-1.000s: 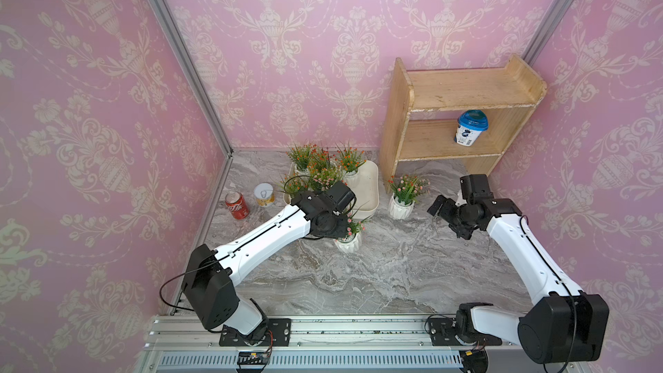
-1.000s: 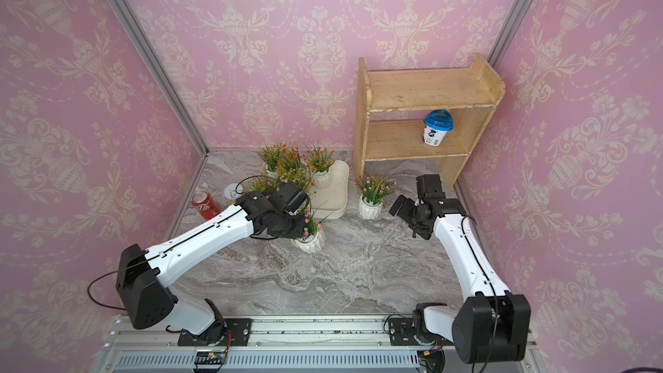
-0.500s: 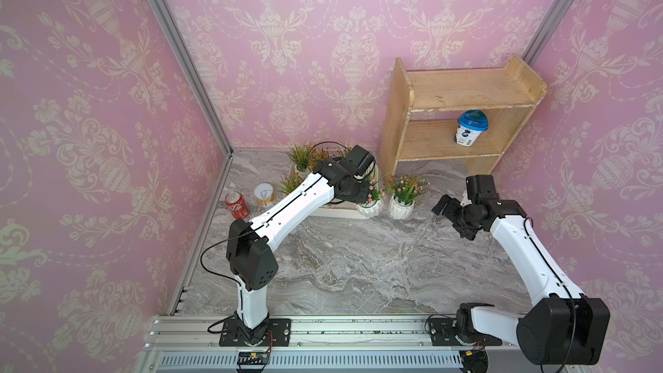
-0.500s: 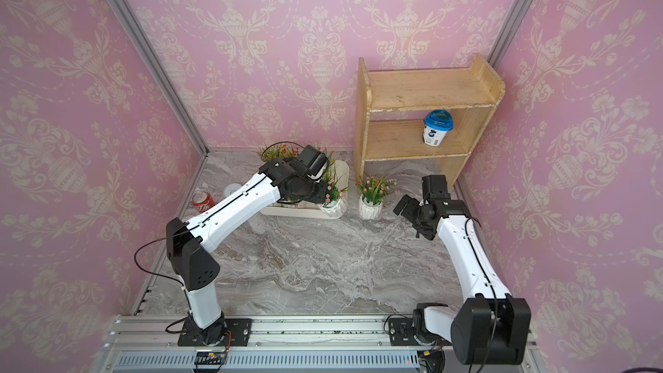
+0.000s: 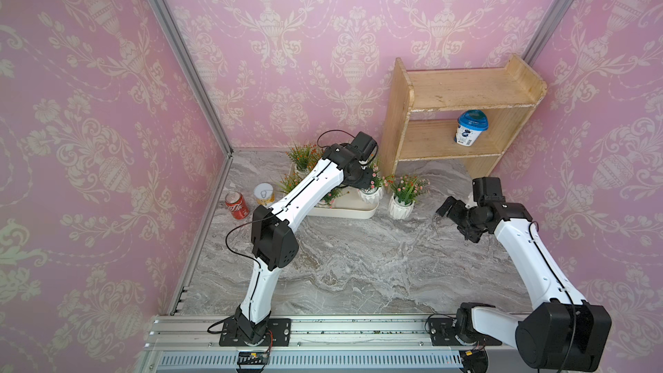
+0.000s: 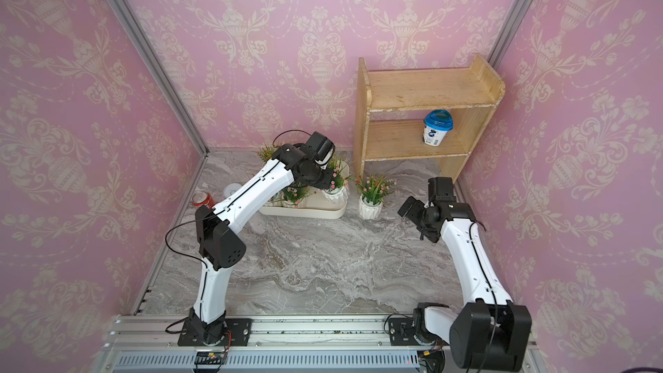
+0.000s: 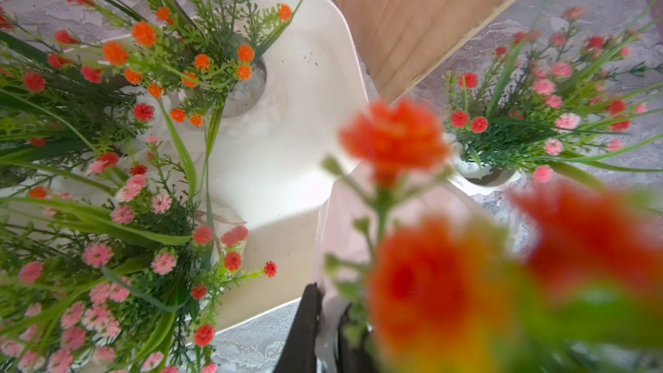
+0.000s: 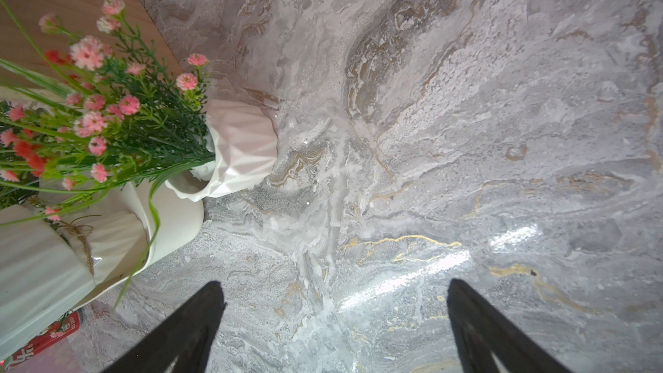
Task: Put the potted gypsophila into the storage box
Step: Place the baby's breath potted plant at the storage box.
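My left gripper (image 7: 328,328) is shut on the rim of a white potted gypsophila (image 5: 370,193) with pink and orange flowers. It holds the pot at the right end of the cream storage box (image 5: 344,214). I cannot tell whether the pot rests on the box floor. Several other flowerpots stand in the box (image 7: 287,159), with bare floor between them. One more potted gypsophila (image 5: 401,206) stands on the marble just right of the box. My right gripper (image 8: 335,287) hangs open and empty over the marble, right of that pot (image 8: 244,145).
A wooden shelf unit (image 5: 462,102) stands at the back right with a blue-lidded cup (image 5: 472,132) on its lower shelf. A red cola can (image 5: 236,204) and a tin (image 5: 264,193) sit left of the box. Pink walls enclose the marble tabletop (image 5: 358,263).
My left arm has swung from the marble in front of the box up and right, carrying the pot to the box's right end. The right arm has shifted only slightly.
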### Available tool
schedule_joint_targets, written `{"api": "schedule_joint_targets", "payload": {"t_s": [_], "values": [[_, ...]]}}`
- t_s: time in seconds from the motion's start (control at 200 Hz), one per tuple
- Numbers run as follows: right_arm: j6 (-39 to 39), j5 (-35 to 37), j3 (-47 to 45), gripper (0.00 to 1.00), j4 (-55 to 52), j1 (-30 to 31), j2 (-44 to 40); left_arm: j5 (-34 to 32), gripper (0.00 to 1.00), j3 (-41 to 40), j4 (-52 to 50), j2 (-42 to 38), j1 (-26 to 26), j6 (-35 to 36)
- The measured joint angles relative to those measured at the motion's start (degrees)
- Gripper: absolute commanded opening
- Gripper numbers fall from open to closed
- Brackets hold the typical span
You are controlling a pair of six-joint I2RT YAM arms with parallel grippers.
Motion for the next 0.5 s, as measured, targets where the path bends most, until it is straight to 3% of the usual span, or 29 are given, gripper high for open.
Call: {"api": "schedule_joint_targets", "payload": {"t_s": [0.5], "values": [[0.0,-0.4,-0.9,1.0,-0.2,-0.5,-0.1,-0.1,0.0,-2.3,-1.3,3.6,2.3,0.6]]}}
